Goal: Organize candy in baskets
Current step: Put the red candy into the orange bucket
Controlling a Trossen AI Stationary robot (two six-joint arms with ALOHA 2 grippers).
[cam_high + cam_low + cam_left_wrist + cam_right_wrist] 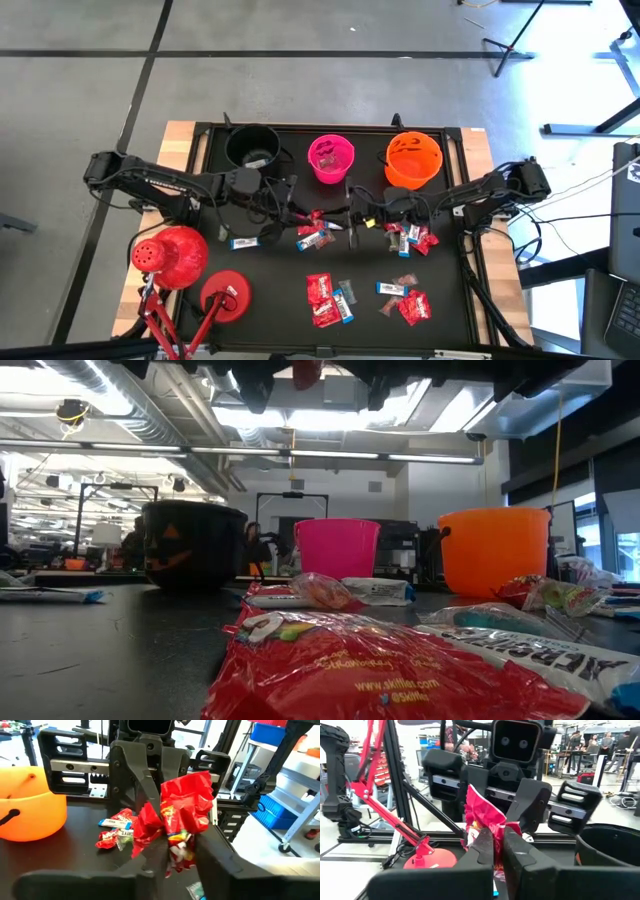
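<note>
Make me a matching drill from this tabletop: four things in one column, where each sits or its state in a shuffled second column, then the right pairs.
Things
1. black bucket
2. pink bucket
3. orange bucket
4. red candy packet

Place or state
A. middle of the row of three
B. pinched in the shut right gripper, between the two arms
C. row's end on the left arm's side
D. row's end on the right arm's side

Pairs: 1-C, 2-A, 3-D, 4-B

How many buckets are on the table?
3, in a row along the table's far edge: a black bucket on the left, a pink bucket in the middle, an orange bucket on the right.
</note>
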